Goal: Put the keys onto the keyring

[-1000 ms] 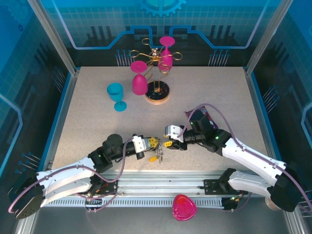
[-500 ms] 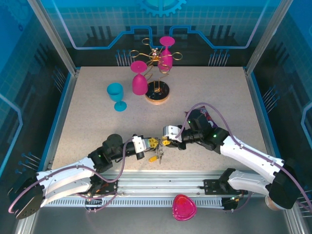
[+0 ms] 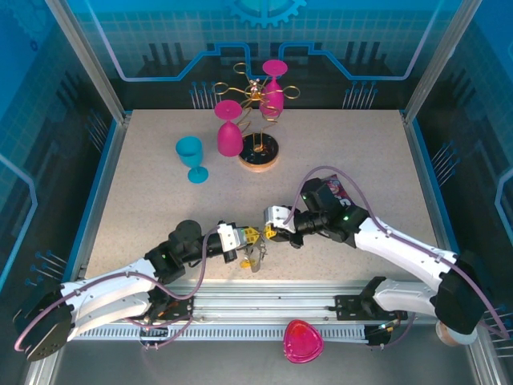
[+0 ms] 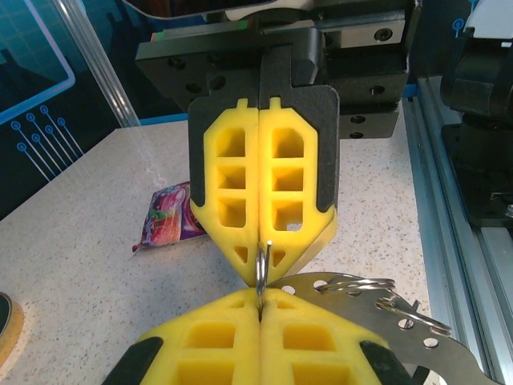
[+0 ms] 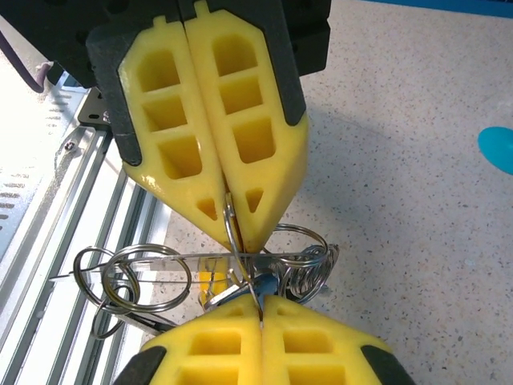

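Speckled beige tabletop (image 3: 160,208) inside a blue-walled enclosure, with an aluminium rail (image 3: 264,301) along the lower edge of the top view. Two white-and-black arms reach from the lower corners toward lower centre. At upper centre stands a gold wire glass rack on a round wooden base (image 3: 258,152), carrying two magenta goblets (image 3: 228,135). A teal goblet (image 3: 191,156) stands on the tabletop just to its left. A purple snack packet (image 4: 168,216) lies at middle left of the left wrist view, well apart from the work.

The left end effector (image 3: 248,235) and the right end effector (image 3: 271,233) meet tip to tip at lower centre. Each has its yellow fingers pressed together. The thin grey metal keyring (image 4: 261,273) emerges from the seam of both finger pairs, so each appears clamped on its wire, holding it off the tabletop. The gripped stretch runs straight from one seam to the other.

The small silver keys with yellow and blue plastic heads (image 3: 255,258) hang in a cluster just below the meeting point in the top view, slightly toward the left end effector's side. Both end effectors touch the ring, so by this reading neither is free. One would have to release the ring before it could take a key.
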Robot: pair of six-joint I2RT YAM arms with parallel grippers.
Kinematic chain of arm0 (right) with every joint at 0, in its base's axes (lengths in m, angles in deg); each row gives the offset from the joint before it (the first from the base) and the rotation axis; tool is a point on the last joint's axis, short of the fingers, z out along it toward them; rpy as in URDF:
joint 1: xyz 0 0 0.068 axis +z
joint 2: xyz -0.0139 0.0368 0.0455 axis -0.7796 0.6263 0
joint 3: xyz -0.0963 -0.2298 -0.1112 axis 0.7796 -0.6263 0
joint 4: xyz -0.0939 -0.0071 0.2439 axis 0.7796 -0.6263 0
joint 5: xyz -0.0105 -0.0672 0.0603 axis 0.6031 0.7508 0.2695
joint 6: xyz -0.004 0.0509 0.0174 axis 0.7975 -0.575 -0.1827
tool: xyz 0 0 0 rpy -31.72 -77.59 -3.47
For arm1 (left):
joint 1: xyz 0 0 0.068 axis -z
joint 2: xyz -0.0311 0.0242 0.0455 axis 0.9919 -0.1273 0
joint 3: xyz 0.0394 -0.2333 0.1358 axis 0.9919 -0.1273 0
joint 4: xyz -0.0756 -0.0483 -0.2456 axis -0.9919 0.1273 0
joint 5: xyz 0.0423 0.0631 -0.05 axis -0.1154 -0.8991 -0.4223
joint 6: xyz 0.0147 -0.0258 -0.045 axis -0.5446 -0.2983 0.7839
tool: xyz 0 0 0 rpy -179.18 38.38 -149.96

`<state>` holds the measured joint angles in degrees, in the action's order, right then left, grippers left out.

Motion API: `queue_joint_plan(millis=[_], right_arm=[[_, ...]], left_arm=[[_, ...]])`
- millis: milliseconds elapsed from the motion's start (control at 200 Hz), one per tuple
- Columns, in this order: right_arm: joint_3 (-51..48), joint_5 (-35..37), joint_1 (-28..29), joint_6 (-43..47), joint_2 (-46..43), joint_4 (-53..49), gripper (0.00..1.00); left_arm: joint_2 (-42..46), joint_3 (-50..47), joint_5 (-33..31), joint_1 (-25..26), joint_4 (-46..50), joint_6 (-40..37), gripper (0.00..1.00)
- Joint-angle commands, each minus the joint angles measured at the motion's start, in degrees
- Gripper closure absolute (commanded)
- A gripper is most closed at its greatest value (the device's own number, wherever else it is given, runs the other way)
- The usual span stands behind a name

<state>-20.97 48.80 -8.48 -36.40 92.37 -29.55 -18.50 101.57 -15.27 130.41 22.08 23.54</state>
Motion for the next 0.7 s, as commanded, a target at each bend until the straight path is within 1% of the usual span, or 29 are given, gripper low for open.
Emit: queue_joint_plan(millis=[0, 40, 130, 185, 285, 440, 695], right_arm=[[1.7, -1.2, 0.7, -0.6, 0.7, -0.8, 0.94], [1.4, -0.8, 0.7, -1.0, 0.0, 0.0, 0.87], [-0.3, -0.2, 0.7, -1.4, -2.7, 2.4, 0.75], [-1.2, 0.2, 0.5, -1.1, -4.0, 3.4, 0.71], [-2.6, 0.5, 0.4, -0.6, -5.8, 5.3, 0.7], [-2.6, -1.9, 0.4, -0.3, -5.2, 6.3, 0.7], [-2.2, -2.5, 0.7, -0.6, -3.2, 7.8, 0.75]], left_arm=[[0.2, 0.1, 2.5, -0.1, -4.2, 0.4, 1.0], [0.4, 0.0, 2.4, -0.1, -4.1, 0.4, 1.0], [0.4, 0.0, 2.3, -0.1, -4.1, 0.3, 1.0], [0.4, 0.1, 2.3, -0.1, -4.1, 0.4, 1.0], [0.2, 0.1, 2.4, -0.1, -4.2, 0.5, 1.0], [0.2, 0.1, 2.2, -0.1, -4.3, 0.5, 1.0], [-0.4, 0.2, 2.4, -0.2, -5.0, 0.9, 1.0]])
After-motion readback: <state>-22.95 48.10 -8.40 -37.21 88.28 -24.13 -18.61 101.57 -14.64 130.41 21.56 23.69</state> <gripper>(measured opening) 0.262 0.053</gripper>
